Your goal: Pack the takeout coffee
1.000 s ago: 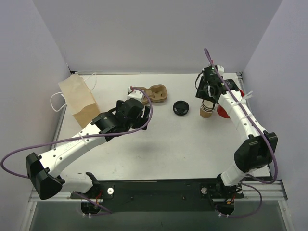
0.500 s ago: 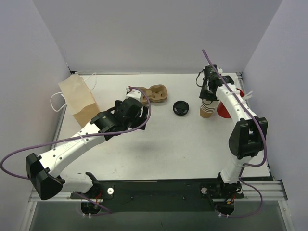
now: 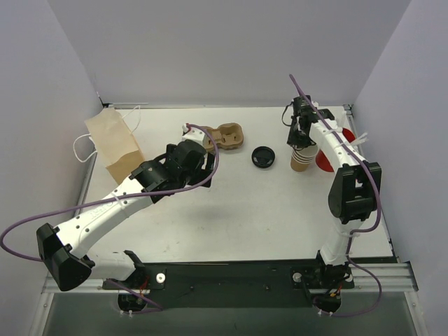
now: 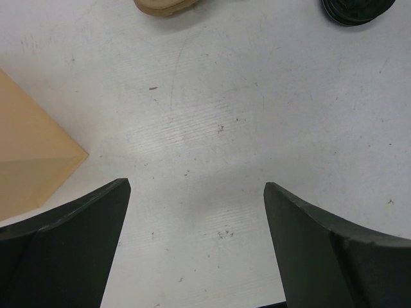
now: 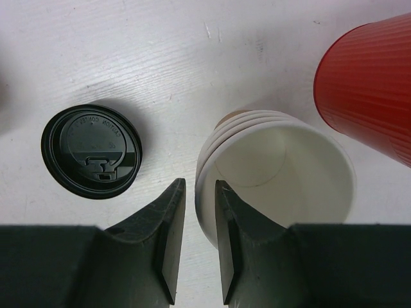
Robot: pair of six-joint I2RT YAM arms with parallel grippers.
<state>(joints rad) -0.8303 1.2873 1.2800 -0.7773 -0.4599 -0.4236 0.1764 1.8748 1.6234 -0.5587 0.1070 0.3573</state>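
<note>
The right claw (image 5: 199, 190) is closing across the left rim of the top paper cup (image 5: 282, 160). This cup sits nested in the stack (image 5: 225, 123) at the far right of the bench (image 5: 128, 51), between the black lid (image 5: 91, 151) and the red cup (image 5: 369, 83). The left claw (image 4: 196, 240) is released and holds nothing. Caution: the pinch may span several nested rims, so a lift could raise extra cups or tip the stack against the red cup.

White table (image 3: 245, 210) — bag (image 3: 115, 147), carrier (image 3: 229, 135), lid (image 3: 263, 157), cup stack (image 3: 301, 161), red cup (image 3: 326, 160).
</note>
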